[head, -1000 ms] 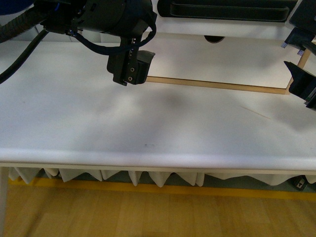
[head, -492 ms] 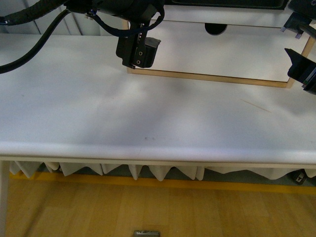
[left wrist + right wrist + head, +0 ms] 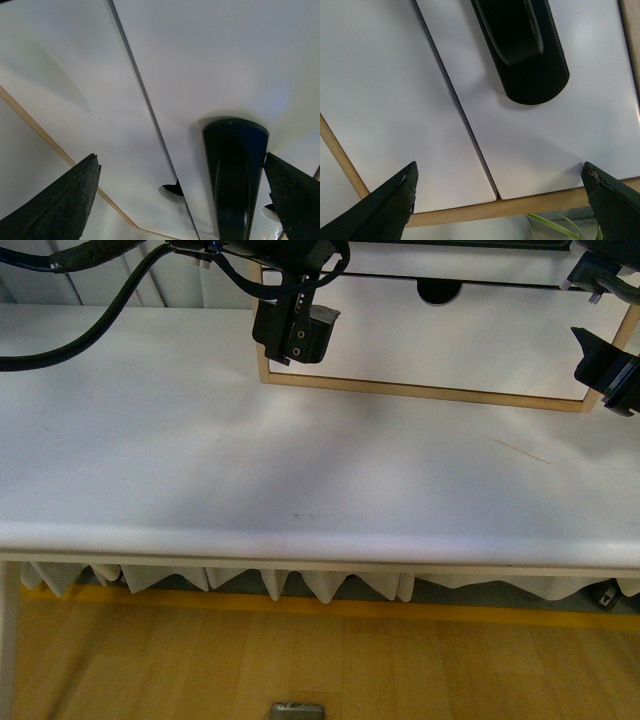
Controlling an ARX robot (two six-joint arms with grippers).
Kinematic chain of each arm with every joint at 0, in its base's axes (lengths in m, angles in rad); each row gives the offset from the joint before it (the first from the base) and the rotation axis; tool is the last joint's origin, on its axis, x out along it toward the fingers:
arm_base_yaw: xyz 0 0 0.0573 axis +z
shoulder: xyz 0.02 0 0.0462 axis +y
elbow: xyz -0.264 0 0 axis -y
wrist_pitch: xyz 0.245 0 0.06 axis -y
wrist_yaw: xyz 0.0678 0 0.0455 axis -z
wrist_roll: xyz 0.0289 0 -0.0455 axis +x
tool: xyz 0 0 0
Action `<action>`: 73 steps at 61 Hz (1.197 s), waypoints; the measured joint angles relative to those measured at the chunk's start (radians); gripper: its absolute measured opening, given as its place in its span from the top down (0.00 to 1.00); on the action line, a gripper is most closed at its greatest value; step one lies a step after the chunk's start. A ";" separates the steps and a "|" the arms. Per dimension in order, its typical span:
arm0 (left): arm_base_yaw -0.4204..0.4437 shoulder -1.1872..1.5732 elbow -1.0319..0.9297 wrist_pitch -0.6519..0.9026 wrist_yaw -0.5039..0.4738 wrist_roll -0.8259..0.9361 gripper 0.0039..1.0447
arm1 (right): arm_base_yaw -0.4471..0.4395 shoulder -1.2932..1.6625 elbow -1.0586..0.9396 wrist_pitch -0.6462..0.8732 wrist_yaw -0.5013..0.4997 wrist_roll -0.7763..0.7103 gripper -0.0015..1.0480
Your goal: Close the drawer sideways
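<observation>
Wood floor (image 3: 150,670) fills the near part of the front view, and a yellow line (image 3: 400,612) runs across it under the table. A white cloth (image 3: 330,592) hangs in points below the table's edge. The white table (image 3: 300,460) is wide and smooth, with a thin brown mark (image 3: 518,450) toward its right side.

Farther back, a light-wood cabinet (image 3: 420,391) lies on the table. Its near part is a plain white front (image 3: 450,340). Behind that, at the very top of the view, is the drawer (image 3: 500,265). It is white, with a long black handle (image 3: 525,50). A half-round notch (image 3: 435,290) sits at the line where the two white fronts meet. I cannot tell if the drawer is pushed all the way in.

The left gripper (image 3: 300,332) hangs over the cabinet's left corner, with a thick black cable (image 3: 90,320) behind it. I cannot tell if it touches the wood. In the left wrist view its fingers (image 3: 60,205) are spread wide with nothing between them. One end of the handle shows past them.

The right gripper (image 3: 497,200) is at the cabinet's right end. Its fingers are spread wide too and hold nothing. The other end of the handle shows past them.
</observation>
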 joint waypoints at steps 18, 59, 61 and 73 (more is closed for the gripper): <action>-0.001 -0.018 -0.027 0.011 -0.009 0.009 0.05 | -0.004 -0.023 -0.016 -0.020 -0.002 0.013 0.09; 0.045 -0.467 -0.481 0.043 -0.064 0.159 0.05 | 0.032 -0.485 -0.267 -0.141 0.051 0.122 0.09; 0.055 -0.500 -0.505 0.040 -0.067 0.176 0.05 | 0.035 -0.520 -0.279 -0.153 0.059 0.132 0.09; 0.126 -0.703 -0.672 -0.001 -0.108 0.330 0.05 | 0.067 -0.747 -0.382 -0.236 0.116 0.213 0.09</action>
